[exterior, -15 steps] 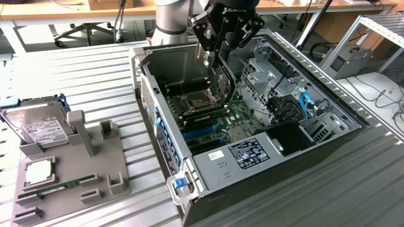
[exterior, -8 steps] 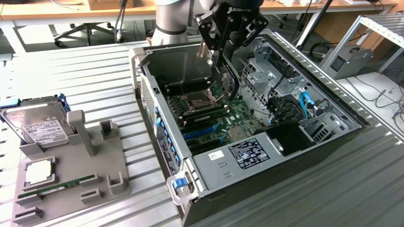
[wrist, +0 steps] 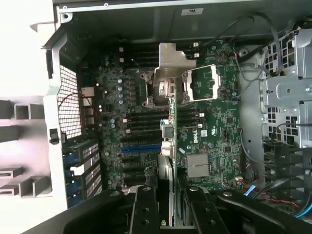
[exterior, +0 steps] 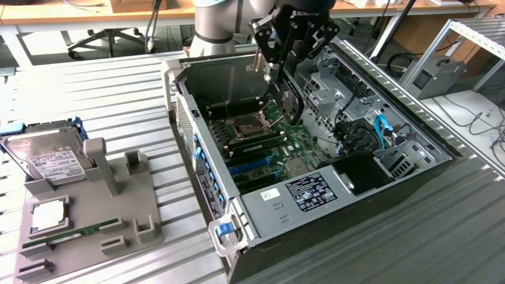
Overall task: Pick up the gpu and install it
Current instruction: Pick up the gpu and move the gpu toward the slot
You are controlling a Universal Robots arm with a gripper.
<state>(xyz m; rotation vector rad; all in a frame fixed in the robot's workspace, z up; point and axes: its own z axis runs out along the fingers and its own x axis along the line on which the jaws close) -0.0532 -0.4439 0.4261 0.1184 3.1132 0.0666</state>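
My gripper (exterior: 282, 66) hangs over the open computer case (exterior: 197, 171), shut on the gpu (exterior: 292, 103). The card hangs edge-down below the fingers, its black shroud showing, a little above the motherboard (exterior: 272, 148). In the wrist view the gpu (wrist: 170, 141) runs edge-on away from my gripper (wrist: 170, 214), its silver end bracket (wrist: 171, 61) at the far end over the CPU socket area. A blue expansion slot (wrist: 141, 147) lies on the board just beside the card's edge.
A grey fixture (exterior: 87, 231) at the exterior view's left holds a hard drive (exterior: 47, 160), a CPU (exterior: 49, 216) and a RAM stick (exterior: 71, 234). Inside the case are a drive cage (exterior: 332, 89), blue cables (exterior: 384, 133) and a power supply cover (exterior: 308, 192).
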